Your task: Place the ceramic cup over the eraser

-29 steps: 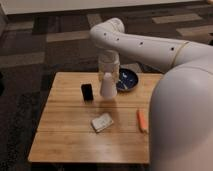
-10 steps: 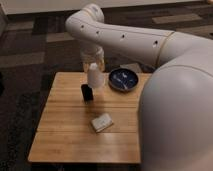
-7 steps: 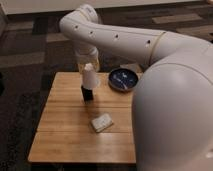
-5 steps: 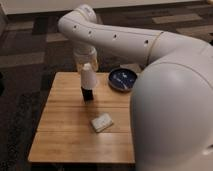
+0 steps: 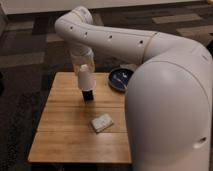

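Gripper (image 5: pixel 83 70) sits at upper-left centre of the frame, over the back-left part of the wooden table (image 5: pixel 65 142). It points straight down from the arm (image 5: pixel 112 40), which arches in from the right. Jaws are closed on the upper part of the ceramic cup (image 5: pixel 85 80); the individual finger tips can't be made out against the white cup. The cup is upright in line with the gripper and off the tabletop, directly above the eraser (image 5: pixel 87 95). Cup's lower edge meets the eraser's top; can't tell if it overlaps it yet. Most of the eraser is exposed, standing on the table. Dark blue bowl (image 5: pixel 120 79) is right of the cup, apart from it. Pale flat block (image 5: pixel 102 122) lies lower centre, well clear of the eraser.
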You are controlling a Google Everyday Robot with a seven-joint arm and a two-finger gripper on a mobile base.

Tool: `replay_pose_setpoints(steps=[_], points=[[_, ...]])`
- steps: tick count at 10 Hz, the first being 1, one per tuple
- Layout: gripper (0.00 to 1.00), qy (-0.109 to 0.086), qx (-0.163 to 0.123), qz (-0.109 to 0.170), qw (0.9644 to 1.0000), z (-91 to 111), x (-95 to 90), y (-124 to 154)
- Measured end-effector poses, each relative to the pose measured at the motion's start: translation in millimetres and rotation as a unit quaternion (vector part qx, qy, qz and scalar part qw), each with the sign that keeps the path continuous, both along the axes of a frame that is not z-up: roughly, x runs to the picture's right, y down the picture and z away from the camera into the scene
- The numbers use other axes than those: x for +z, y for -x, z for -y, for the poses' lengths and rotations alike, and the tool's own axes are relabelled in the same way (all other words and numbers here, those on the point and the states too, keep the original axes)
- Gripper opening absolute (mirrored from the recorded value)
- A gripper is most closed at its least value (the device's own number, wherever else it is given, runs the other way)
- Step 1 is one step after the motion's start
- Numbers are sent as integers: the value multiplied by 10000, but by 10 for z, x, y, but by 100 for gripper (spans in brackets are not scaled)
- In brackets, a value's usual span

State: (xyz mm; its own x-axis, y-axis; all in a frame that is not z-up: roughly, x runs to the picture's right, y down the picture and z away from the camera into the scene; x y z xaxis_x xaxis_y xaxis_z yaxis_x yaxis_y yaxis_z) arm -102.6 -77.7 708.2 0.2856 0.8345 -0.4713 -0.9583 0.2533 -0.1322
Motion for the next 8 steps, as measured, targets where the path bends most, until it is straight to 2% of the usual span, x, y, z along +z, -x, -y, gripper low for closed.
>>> replay_pose_setpoints(steps=[3, 8], points=[[0, 83, 12, -6, 10000, -51, 89, -8], [0, 433, -134, 134, 9989, -321, 348, 21]])
